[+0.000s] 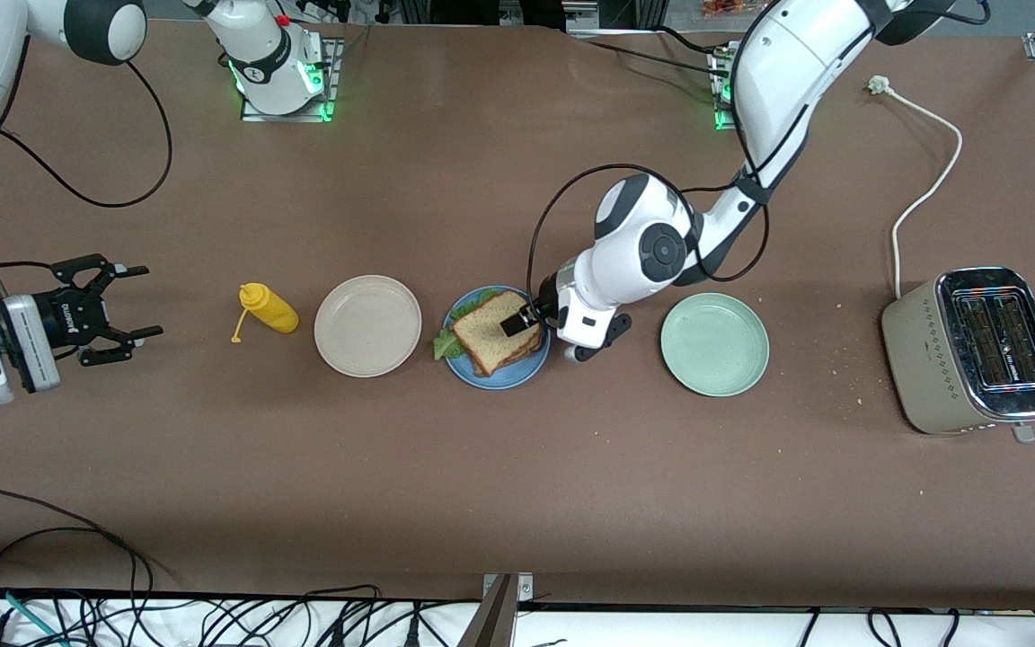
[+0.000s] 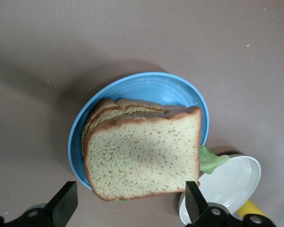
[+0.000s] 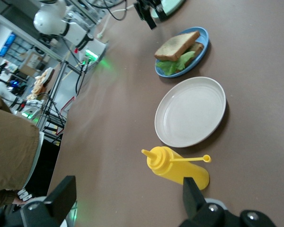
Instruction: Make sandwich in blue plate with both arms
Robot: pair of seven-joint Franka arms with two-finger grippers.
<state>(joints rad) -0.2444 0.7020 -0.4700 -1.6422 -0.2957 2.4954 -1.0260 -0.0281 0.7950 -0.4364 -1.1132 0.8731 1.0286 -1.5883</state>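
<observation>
1. Toaster (image 1: 974,350): nearest the front camera, at the left arm's end of the surface. Its slots are too dark to tell whether anything is inside.
2. Right claw (image 1: 145,301): fingers spread wide and holding nothing, above the right arm's end of the surface. This arm is moving.
3. Yellow squeeze bottle (image 1: 270,310): lying on its side beside the cream plate (image 1: 367,325).
4. Blue plate (image 1: 499,376): holds the sandwich (image 1: 492,332), which is assembled. Lettuce (image 1: 444,344) pokes out over the rim toward the cream plate. The lower slice is almost wholly covered and the leaf shows only at the edge.
5. Left claw (image 1: 543,334): fingers apart and gripping nothing, well above the sandwich, with one finger (image 1: 515,323) over the top slice. It does not touch the bread.
   - The fingers are clear of the crust and of the top slice, already sitting askew.

6. Mint-green plate (image 1: 714,344): bare, beside the left arm's wrist.
</observation>
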